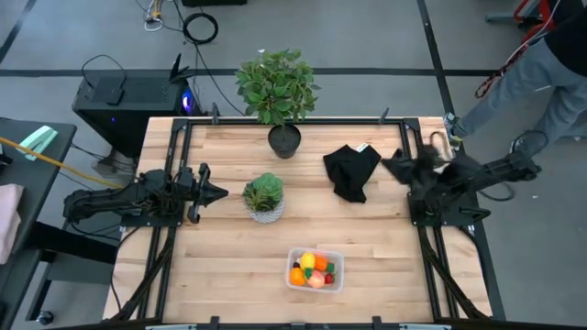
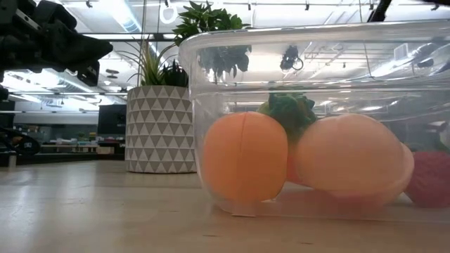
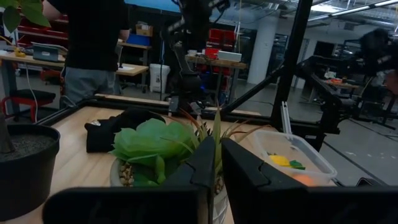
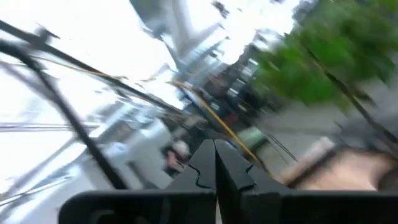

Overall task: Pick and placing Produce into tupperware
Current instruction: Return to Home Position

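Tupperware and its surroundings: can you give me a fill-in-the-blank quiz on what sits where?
The toy produce lies inside the clear ____.
The black cloth lies between the tall plant's black pot and the ____ arm's jaws.
The left arm's jaws, shut, point at the ____ in its white pot.
Missing: tupperware; right; succulent.

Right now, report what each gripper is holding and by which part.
Nothing is held. The left gripper near the succulent and the right gripper by the black cloth both have shut, empty jaws; the produce lies in the tupperware.
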Controlling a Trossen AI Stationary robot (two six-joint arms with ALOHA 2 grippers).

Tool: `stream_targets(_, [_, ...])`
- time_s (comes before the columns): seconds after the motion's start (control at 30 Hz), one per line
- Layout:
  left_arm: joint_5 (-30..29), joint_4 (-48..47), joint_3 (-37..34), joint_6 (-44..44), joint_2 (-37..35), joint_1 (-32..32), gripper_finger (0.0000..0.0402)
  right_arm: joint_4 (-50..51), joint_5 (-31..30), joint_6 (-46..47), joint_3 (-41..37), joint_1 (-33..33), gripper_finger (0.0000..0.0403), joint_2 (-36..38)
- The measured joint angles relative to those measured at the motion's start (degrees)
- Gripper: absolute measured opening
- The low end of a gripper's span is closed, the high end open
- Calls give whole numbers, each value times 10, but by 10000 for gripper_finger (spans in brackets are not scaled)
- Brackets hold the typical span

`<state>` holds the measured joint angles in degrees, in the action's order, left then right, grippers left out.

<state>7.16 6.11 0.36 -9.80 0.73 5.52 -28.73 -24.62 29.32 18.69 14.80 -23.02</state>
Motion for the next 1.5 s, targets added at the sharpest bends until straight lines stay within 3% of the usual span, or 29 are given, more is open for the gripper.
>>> stream_targets(0.23, [0, 0, 0, 0, 0, 0, 23, 101, 5, -100, 35, 1, 0, 132])
stream_targets(0.43, [0, 0, 0, 0, 0, 0, 31, 170, 18, -124, 33, 1, 0, 225])
stream_targets(0.73, [0, 0, 0, 0, 0, 0, 30, 224, 21, -144, 23, -5, 0, 230])
stream_targets(1.17, [0, 0, 0, 0, 0, 0, 35, 202, 42, -160, 24, -48, 0, 230])
stream_targets(1.37, [0, 0, 0, 0, 0, 0, 31, 137, 37, -198, 24, -93, 0, 230])
stream_targets(1.5, [0, 0, 0, 0, 0, 0, 24, 149, 41, -189, 24, -117, 0, 230])
